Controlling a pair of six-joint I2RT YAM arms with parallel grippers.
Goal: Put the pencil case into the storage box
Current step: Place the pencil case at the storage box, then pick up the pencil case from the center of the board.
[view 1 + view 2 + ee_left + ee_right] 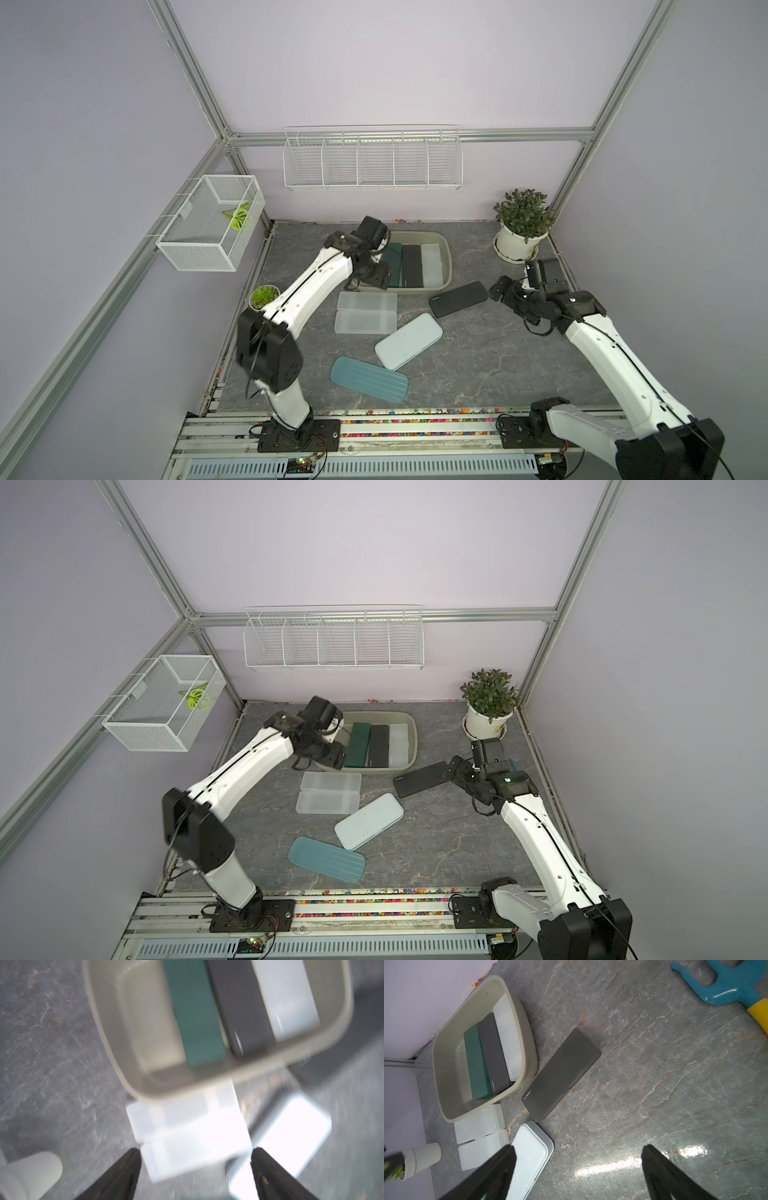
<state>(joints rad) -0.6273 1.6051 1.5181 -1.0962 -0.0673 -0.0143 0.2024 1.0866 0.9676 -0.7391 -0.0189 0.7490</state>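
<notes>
My left gripper (195, 1149) hangs over the near corner of the shallow olive-grey plastic storage box (407, 290), jaws spread wide with nothing between them; that wrist picture is smeared, but the gap is plainly empty; my right gripper (578, 1146) is likewise released and empty, low over the grey marbled tabletop (654, 1064). Ahead of my left jaws, inside the box, three cases lie side by side: a dark green rectangular pencil case (392, 266), a charcoal rectangular pencil case (412, 266) against it, and a frosted white plastic pencil case (431, 264) at the wall farthest from those jaws; the strip of floor nearest them is bare. Still outside, a flat dark grey hard-shell pencil case (458, 299) lies just ahead of my right jaws, one corner close by the box wall, touching or not I cannot tell; two translucent white rectangular pencil cases (366, 301) sit side by side beneath my left jaws, by the box's near wall; a pale blue rounded pencil case (408, 340) and a teal ribbed pencil case (369, 379) lie behind both grippers, towards my bases. I judge myself between placements, choosing the next case; the flat dark grey one looks handiest; my right jaws would need to advance, straddle its narrow width, sink nearly to the tabletop, then clear the rim.
</notes>
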